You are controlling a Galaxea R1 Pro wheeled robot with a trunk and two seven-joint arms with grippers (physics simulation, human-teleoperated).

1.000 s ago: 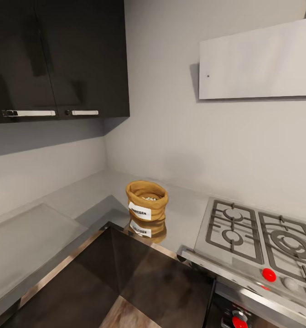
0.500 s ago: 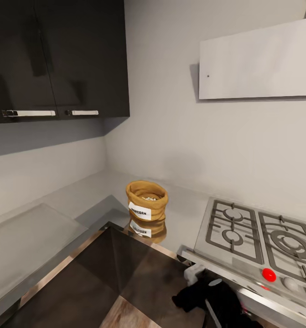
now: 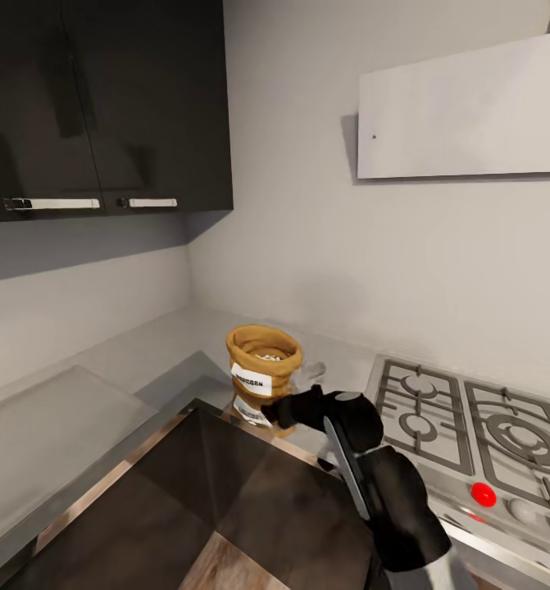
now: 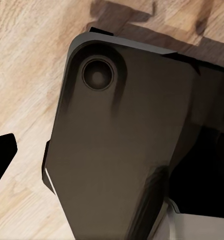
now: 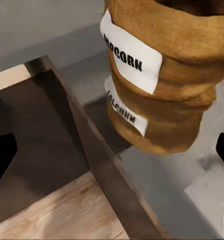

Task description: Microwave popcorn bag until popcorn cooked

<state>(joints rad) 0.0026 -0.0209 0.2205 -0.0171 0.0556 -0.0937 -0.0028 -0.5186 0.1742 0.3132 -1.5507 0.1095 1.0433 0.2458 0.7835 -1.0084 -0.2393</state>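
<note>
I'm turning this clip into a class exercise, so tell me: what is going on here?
A wheeled two-armed robot is working in a simulated kitchen. Its right gripper is reaching toward the popcorn bag, which stands upright on the countertop beside the gas hob, pale popcorn visible in its open top. The gripper is close to the bag's base but has not closed on it; in the right wrist view the bag sits ahead between the fingertips. The bag has not been lifted.
</note>
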